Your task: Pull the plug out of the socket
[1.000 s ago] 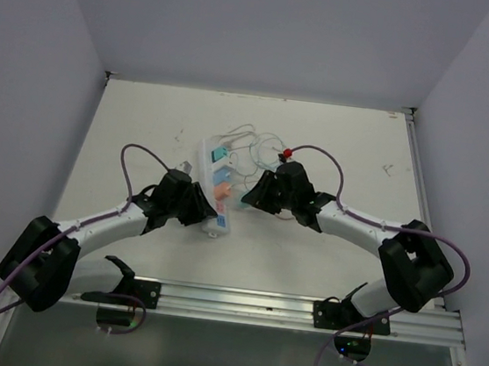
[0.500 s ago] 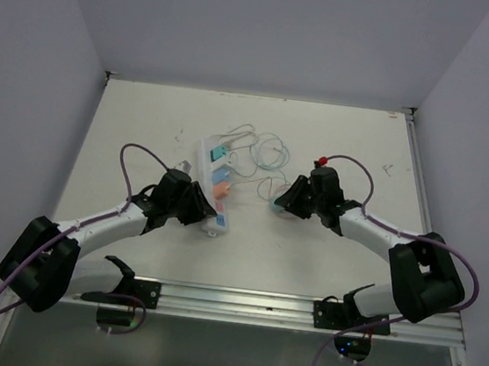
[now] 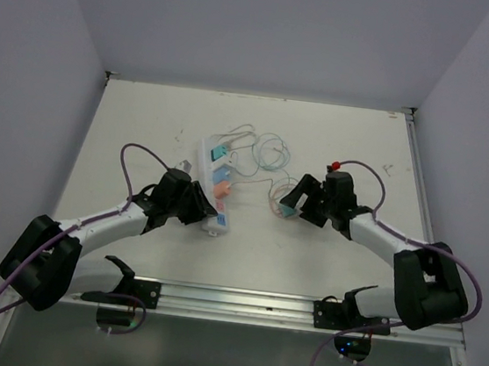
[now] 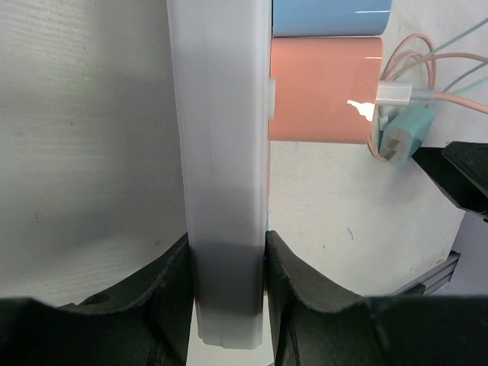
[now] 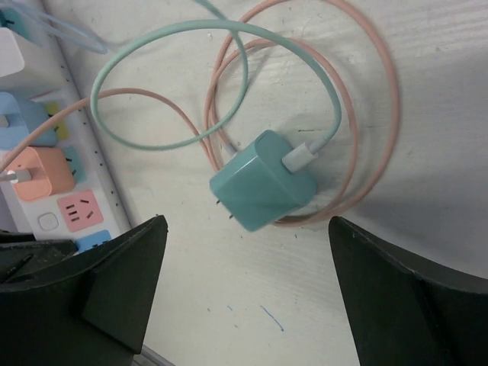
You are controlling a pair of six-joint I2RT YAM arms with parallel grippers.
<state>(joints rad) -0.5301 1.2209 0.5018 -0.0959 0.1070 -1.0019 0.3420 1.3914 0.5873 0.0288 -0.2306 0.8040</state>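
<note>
Anchorage: left gripper (image 4: 227, 278) clamps the power strip (image 4: 221, 137) at its end; right gripper (image 5: 244, 259) gapes wide over the unplugged teal charger (image 5: 263, 181) beside the strip.

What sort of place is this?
Probably a lab test bench: a white table boxed in by plain walls, two arms bolted to a metal rail, and a power strip.

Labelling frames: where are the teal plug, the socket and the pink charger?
teal plug (image 5: 263, 191): right wrist view, its body's middle.
socket (image 4: 225, 152): left wrist view, white side wall.
pink charger (image 4: 324, 90): left wrist view, its face's middle.
</note>
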